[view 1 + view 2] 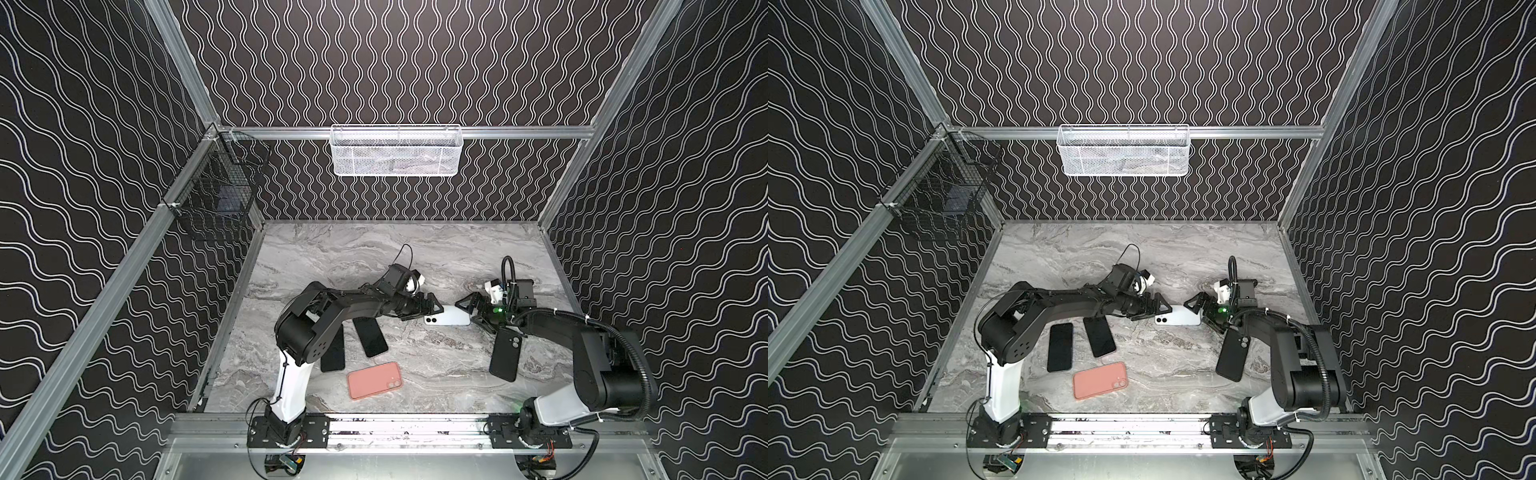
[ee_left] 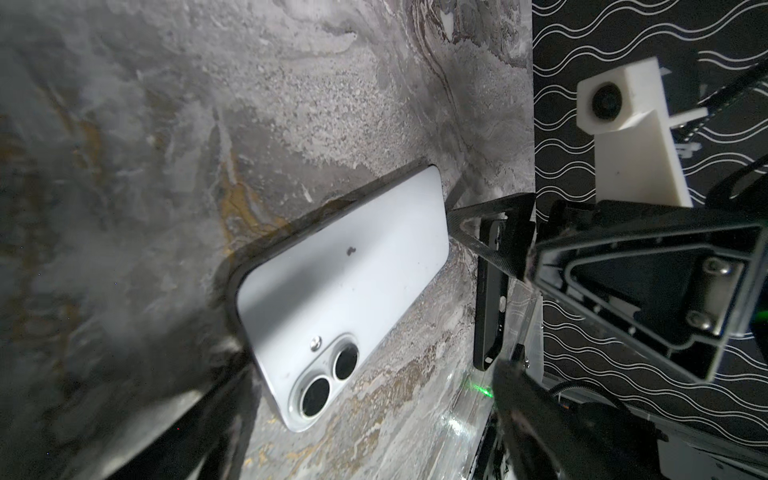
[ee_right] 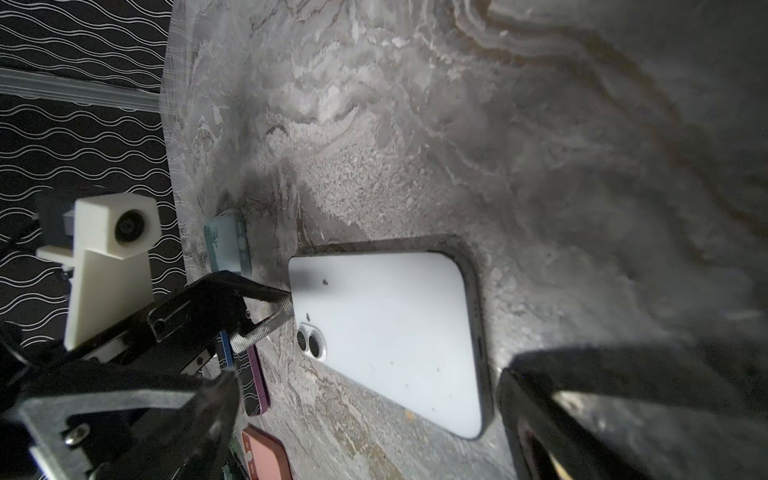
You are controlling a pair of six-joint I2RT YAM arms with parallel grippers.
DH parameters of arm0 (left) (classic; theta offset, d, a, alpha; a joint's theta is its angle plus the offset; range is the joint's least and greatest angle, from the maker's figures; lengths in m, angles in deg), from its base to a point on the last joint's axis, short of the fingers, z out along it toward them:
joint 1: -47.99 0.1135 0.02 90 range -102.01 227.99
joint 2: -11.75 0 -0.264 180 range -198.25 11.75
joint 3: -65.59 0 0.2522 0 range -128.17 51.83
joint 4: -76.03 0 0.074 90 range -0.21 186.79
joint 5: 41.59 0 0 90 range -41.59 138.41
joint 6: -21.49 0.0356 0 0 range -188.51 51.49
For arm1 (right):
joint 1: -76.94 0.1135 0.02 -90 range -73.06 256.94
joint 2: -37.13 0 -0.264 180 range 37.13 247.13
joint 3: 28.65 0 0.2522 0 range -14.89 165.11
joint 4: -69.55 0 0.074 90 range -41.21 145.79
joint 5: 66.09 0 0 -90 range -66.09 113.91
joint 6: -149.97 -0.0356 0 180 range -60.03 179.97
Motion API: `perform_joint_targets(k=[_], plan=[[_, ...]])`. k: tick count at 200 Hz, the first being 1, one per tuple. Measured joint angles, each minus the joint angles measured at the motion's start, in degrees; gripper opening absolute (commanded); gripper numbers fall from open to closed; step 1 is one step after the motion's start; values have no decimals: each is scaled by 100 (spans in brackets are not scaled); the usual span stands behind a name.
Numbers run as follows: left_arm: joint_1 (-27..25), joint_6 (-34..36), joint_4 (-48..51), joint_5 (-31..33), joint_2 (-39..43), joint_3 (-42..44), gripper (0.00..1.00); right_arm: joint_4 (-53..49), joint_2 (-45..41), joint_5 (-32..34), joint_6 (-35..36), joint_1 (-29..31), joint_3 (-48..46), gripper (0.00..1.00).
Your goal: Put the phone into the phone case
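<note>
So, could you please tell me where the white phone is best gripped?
Probably across its long edges at the lens-free end, coming low from the side of the open right gripper: the white phone lies flat, back up, exposing only thin sides.

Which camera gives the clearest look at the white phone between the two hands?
The left wrist view: the white phone lies large and whole, back up, both lenses sharp. The right wrist view shows it almost as large, lenses smaller. In both top views it is only a small pale rectangle.

Black wavy-lined walls, grey marble tabletop, aluminium rails, white mesh basket, black wire basket
</note>
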Motion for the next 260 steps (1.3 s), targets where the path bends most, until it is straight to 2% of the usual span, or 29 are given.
perform_joint_targets(k=[58,106,166,260], plan=[[4,-26,-149,7,-57,-2,92,457,160,-258,170,-28,-92,97],[13,-46,-297,39,-96,9,92,710,131,-402,197,-39,-192,90],[15,-46,-461,146,-125,28,92,492,-267,-584,59,-50,-393,84],[22,-44,-605,450,-111,63,92,903,-765,-973,-361,-52,-605,80]])
